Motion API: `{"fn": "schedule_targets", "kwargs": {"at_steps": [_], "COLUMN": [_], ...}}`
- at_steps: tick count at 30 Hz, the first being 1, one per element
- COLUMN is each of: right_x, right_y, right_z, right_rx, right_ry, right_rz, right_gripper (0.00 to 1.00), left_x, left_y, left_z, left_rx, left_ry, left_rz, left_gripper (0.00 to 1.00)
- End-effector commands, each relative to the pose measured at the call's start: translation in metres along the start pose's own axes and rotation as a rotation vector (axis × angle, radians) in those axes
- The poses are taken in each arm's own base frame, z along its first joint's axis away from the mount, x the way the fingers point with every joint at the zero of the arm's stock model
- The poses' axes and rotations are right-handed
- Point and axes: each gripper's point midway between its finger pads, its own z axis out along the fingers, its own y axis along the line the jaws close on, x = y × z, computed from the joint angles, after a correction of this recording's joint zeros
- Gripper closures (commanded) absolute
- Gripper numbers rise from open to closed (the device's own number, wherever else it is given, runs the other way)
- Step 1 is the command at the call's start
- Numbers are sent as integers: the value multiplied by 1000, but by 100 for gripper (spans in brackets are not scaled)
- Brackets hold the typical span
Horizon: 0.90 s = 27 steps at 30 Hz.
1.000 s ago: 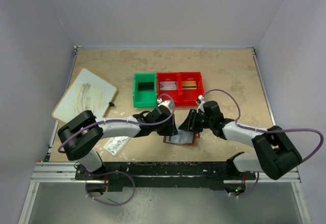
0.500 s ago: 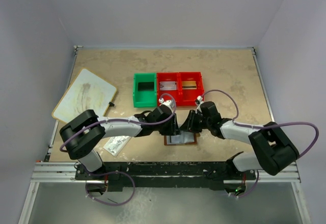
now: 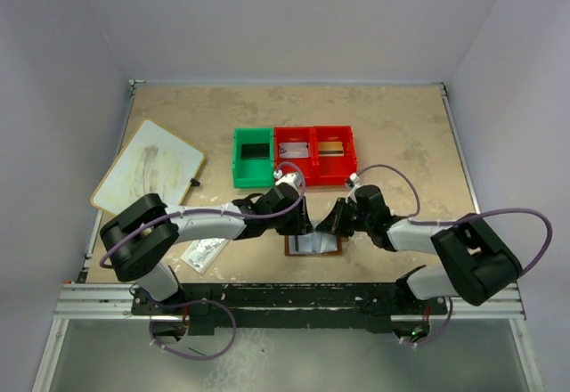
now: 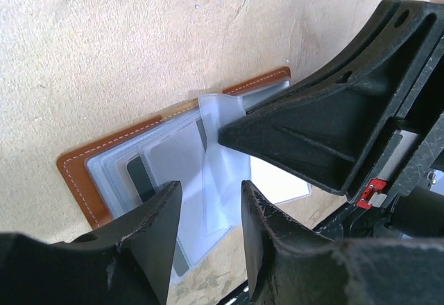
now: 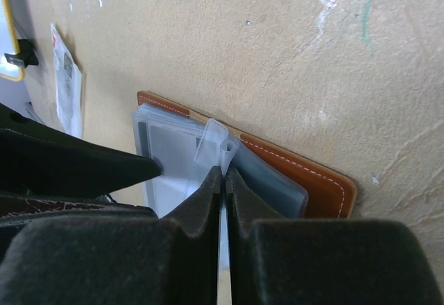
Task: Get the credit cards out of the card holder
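One brown leather folding card holder (image 4: 75, 175) lies open flat beneath both fingertip pairs, its near edge hidden behind black fingers (image 5: 194, 211), its cards (image 4: 141, 177) too blurred under plastic to count. There, the right gripper (image 5: 223, 172) pinches one clear pocket sleeve (image 5: 214, 141); the left gripper (image 4: 208, 193) gapes, straddling that sleeve, contact unclear.

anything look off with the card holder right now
Yes: one clear pocket of the open card holder is bent up and curled instead of lying flat with the rest, pinched in the right claw.
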Motion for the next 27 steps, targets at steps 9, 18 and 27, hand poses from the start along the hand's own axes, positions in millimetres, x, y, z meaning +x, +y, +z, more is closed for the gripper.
{"fn": "schedule_targets", "kwargs": {"at_steps": [9,18,27], "right_x": [34,37,35], "right_y": [-26,-36,-29], "right_z": [0,2,-2], "right_rx": [-53,-18,-49], "right_ry": [78,69,58], "right_rz": [135,175,159], "right_gripper": [89,83,78], "left_x": [1,4,22], "left_y": [-20,-12,-21], "left_z": [4,-2,24], "left_rx": [72,38,90], "left_ry": [25,20,94], "left_rz": [-8,-13,-32], "left_gripper": [57,53,52]}}
